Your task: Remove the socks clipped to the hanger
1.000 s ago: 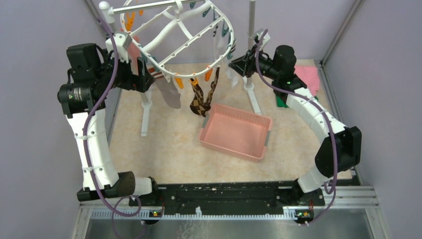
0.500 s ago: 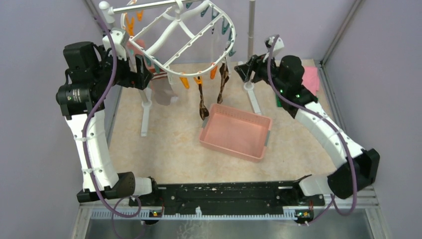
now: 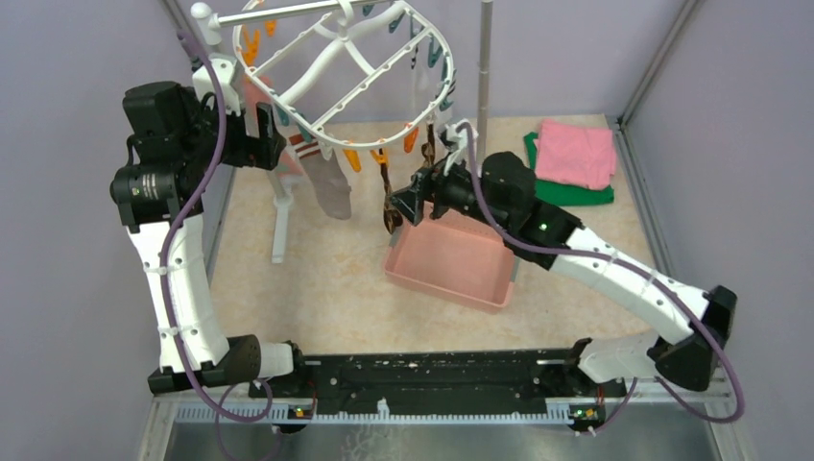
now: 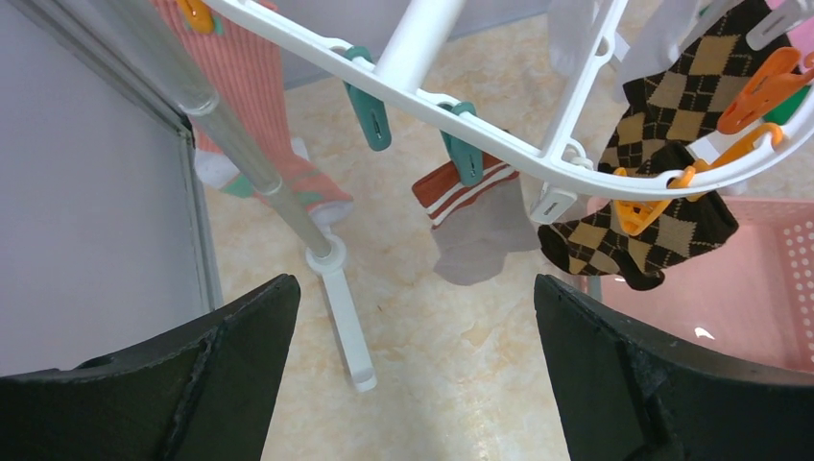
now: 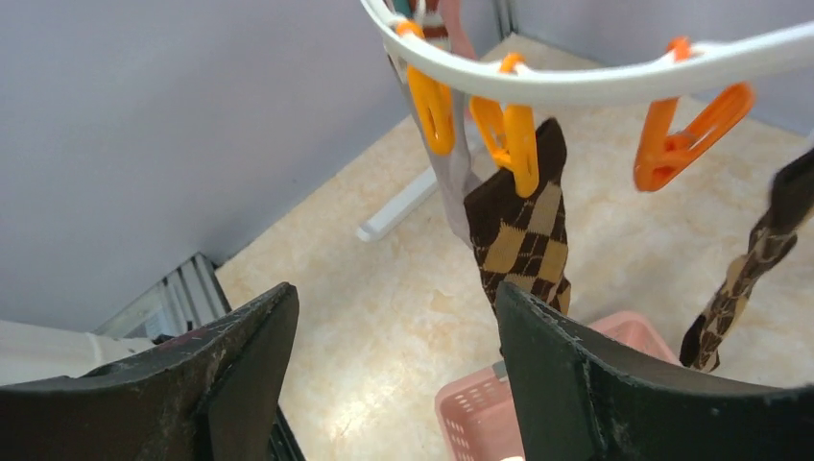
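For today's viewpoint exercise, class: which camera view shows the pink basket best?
The top external view: nearly the whole pink basket shows, rim and floor alike. The left wrist view catches only part of the floor, rim and perforated side at its right edge; the right wrist view catches only a corner at the bottom.

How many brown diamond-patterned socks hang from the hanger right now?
2. The first sock hangs from an orange clip on the hanger, by the far left corner of the pink basket; the second sock hangs just right of it. More could be hidden behind the frame.
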{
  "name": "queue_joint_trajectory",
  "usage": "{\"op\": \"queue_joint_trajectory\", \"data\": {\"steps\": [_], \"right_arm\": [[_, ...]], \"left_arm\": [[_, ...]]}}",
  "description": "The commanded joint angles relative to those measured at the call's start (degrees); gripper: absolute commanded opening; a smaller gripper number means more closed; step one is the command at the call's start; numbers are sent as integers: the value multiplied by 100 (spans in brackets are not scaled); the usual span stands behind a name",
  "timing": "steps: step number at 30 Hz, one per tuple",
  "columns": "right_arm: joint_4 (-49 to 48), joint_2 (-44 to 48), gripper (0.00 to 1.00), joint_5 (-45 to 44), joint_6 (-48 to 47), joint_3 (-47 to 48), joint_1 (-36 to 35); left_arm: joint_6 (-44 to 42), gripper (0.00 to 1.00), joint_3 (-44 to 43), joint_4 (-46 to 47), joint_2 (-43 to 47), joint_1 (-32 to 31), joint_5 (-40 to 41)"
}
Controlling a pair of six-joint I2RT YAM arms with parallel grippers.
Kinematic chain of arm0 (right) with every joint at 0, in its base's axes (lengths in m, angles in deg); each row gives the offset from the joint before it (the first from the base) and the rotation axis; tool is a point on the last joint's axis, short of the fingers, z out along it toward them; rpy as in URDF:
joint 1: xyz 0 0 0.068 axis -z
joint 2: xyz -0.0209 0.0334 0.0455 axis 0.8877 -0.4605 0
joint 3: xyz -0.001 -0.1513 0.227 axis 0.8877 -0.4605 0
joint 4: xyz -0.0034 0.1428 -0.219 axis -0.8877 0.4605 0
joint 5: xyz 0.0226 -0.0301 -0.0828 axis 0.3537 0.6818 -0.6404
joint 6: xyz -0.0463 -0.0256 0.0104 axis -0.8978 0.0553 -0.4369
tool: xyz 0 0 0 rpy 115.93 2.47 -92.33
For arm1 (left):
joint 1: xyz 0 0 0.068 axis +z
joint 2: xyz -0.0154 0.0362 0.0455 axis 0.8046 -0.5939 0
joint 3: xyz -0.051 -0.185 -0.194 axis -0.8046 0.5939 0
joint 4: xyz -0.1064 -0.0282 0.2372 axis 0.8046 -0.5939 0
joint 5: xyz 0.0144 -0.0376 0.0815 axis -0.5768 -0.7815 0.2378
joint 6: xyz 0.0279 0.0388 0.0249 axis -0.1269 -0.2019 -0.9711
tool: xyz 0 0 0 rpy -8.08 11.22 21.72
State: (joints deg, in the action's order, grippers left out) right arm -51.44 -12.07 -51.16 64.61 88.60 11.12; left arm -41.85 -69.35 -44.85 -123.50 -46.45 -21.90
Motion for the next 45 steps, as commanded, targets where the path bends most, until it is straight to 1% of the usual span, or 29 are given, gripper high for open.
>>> {"op": "queue_joint_trajectory", "data": {"steps": [1,4,6,7,8,9,12,14,16,19,22,28,32,33,34,35,36,37,38,40,43,45], "right_arm": [[6,-532,71,-114,-84,295,-105],[-2,-990,66,-82,-227,524,-318],[64,-1341,63,-189,-366,836,-489],[129,-1598,59,-309,-442,1010,-556],[230,-1788,54,-551,-446,1211,-584],[340,-1947,45,-823,-421,1387,-590],[561,-2317,32,-1593,-478,1798,-591],[739,-2422,21,-2002,-518,1919,-509],[789,-2325,12,-2058,-373,1804,-264],[505,-1854,0,-1790,-7,1196,274],[321,-1469,0,-1715,91,747,685],[370,-1241,0,-1547,164,684,1425],[445,-1221,0,-1318,154,742,1547],[426,-1170,4,-1175,151,710,1548],[378,-1106,17,-1010,180,651,1543],[322,-1008,34,-844,246,577,1534],[269,-893,48,-718,284,499,1501],[206,-755,58,-655,313,429,1448],[150,-612,63,-624,331,368,1367],[138,-398,69,-758,246,369,1080],[323,-344,76,-1162,68,634,524],[357,-425,78,-1303,51,784,244]], "left_arm": [[-9,99,-44,251,109,2,382],[8,99,-44,261,108,5,438],[23,99,-44,261,109,-3,442],[36,99,-45,261,108,2,450],[46,99,-45,261,108,-3,472],[48,99,-37,261,108,0,491],[32,99,-31,245,116,-2,540],[-2,99,-10,230,143,0,542],[-21,99,82,262,180,-4,516],[-39,99,241,353,201,-4,483],[-70,99,281,371,180,-5,456],[-152,99,500,475,312,-3,465],[-196,99,569,479,327,4,496],[-204,99,604,495,343,-5,493],[-214,99,626,512,353,0,495],[-220,99,647,530,362,0,504],[-216,99,654,541,356,-2,504],[-220,99,647,549,350,-6,497],[-216,99,640,555,345,-6,491],[-209,99,631,560,345,-4,465],[-202,99,659,569,344,-6,449],[-185,99,689,584,345,-1,472]]}}
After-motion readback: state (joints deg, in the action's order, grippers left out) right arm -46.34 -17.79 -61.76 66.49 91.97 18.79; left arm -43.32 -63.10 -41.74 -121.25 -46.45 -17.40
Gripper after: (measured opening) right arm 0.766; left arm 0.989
